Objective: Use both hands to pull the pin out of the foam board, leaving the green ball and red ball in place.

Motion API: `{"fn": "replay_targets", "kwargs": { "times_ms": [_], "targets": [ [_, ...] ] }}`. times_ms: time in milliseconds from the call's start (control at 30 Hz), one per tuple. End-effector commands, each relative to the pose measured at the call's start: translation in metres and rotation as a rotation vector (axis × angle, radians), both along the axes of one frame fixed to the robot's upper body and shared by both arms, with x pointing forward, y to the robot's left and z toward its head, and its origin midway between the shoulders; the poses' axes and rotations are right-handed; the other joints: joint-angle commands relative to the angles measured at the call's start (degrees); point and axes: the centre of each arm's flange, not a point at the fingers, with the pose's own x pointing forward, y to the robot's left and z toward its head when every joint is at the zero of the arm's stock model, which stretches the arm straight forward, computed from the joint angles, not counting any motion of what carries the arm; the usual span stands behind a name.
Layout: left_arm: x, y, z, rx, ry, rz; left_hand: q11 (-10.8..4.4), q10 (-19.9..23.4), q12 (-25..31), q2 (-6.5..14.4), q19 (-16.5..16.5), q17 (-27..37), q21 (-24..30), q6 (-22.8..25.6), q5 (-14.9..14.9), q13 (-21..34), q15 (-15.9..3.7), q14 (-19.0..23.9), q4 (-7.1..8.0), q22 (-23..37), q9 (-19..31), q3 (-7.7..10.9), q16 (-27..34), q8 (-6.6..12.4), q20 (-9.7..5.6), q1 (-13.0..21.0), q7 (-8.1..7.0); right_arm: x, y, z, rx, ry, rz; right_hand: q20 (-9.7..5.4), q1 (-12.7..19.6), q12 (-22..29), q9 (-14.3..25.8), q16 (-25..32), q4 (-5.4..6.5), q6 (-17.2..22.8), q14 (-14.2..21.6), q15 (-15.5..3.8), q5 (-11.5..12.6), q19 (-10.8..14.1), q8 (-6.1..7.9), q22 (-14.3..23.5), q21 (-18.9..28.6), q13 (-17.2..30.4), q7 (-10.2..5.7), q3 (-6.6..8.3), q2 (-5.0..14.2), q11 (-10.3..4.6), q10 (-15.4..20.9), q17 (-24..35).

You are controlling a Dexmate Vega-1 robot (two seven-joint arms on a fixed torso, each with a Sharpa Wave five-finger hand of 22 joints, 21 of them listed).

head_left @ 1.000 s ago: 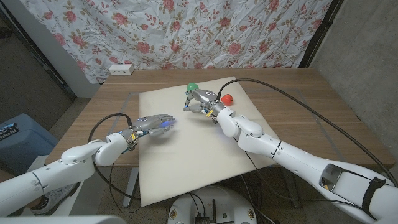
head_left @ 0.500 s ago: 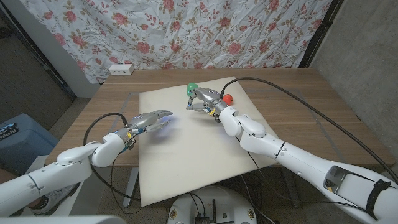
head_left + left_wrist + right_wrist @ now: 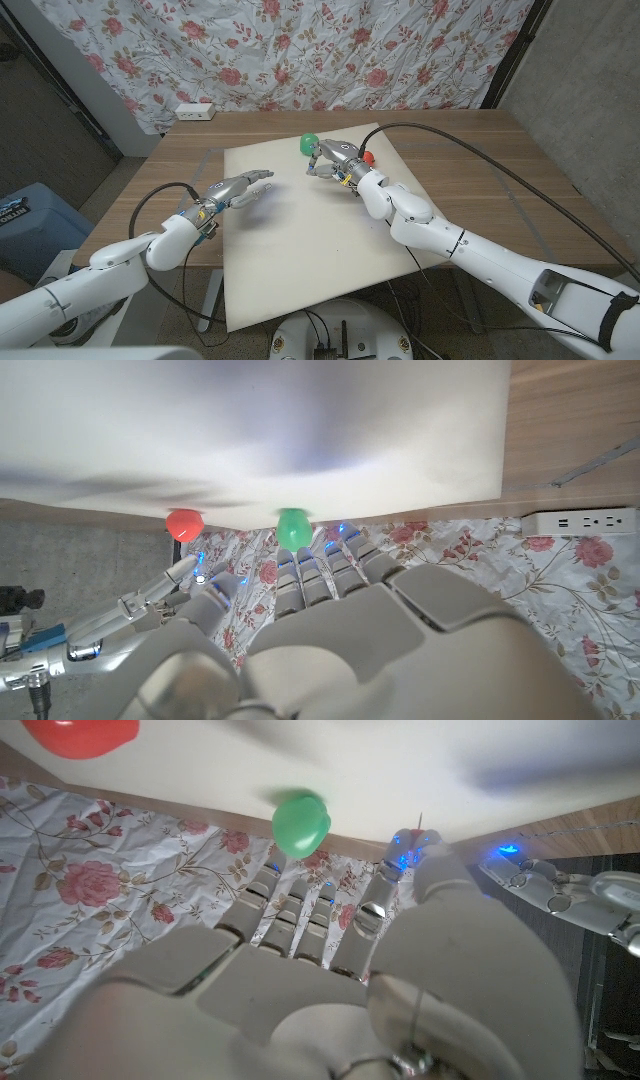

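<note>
The right hand (image 3: pixel 330 163) is pinching the pin (image 3: pixel 420 820) between the green ball (image 3: pixel 309 144) and red ball (image 3: pixel 368 157), at 12 o'clock on the board (image 3: pixel 300 250). The left hand (image 3: pixel 238 189), fingers spread, is hovering at 9 o'clock. Whether the pin is out, I cannot tell.

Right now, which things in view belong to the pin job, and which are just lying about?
Job:
foam board
green ball
red ball
pin, thin, near the right hand's fingertips
left hand
right hand

Lying about:
power strip
floral cloth
black cable
</note>
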Motion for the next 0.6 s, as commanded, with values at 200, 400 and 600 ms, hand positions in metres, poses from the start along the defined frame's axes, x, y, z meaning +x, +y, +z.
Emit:
{"fn": "replay_targets", "kwargs": {
  "times_ms": [200, 400, 600],
  "targets": [
    [0.006, 0.000, -0.001, -0.215, -0.033, -0.005, 0.07, 0.61, 0.46, 4.66, 0.64, 0.00, 0.09, 0.73, 0.42, 0.12, -4.64, 0.52, -0.15, 0.06, 0.10, 0.46, 0.03, 0.35, -5.39, 0.35, 0.13, -0.006, -0.015, -0.004, -0.091, -0.027, -0.088, 0.13, 0.00, 0.01, 0.22, 0.52, 0.29, 0.62, 0.34, -0.13, 0.35, 0.14, -0.16, 0.32, 0.00, 0.18, -0.66, -0.21, -0.28, -0.09, 0.43, 0.20],
    [0.009, -0.001, -0.003, -0.295, -0.034, -0.016, 0.23, 0.59, 0.42, 4.66, 0.62, 0.01, -0.03, 0.74, 0.41, 0.12, -4.46, 0.42, -0.21, 0.06, 0.10, 0.57, -0.04, 0.30, -5.34, 0.36, 0.31, -0.008, -0.019, -0.003, -0.127, -0.037, -0.109, 0.08, 0.06, -0.04, 0.18, 0.46, 0.27, 0.53, 0.21, -0.25, 0.39, 0.16, -0.28, 0.31, 0.00, 0.18, -0.69, -0.20, -0.22, -0.13, 0.41, 0.22],
    [0.011, 0.000, -0.002, -0.355, -0.043, -0.016, 0.42, 0.61, 0.39, 4.66, 0.65, 0.00, -0.14, 0.77, 0.40, 0.12, -4.29, 0.44, -0.31, 0.06, 0.10, 0.71, -0.06, 0.25, -5.30, 0.39, 0.59, -0.008, -0.021, -0.002, -0.154, -0.043, -0.122, 0.10, 0.17, -0.08, 0.15, 0.43, 0.20, 0.41, 0.15, -0.25, 0.43, 0.07, -0.39, 0.31, -0.03, 0.18, -0.71, -0.20, -0.27, -0.11, 0.37, 0.22]
  ]
}}
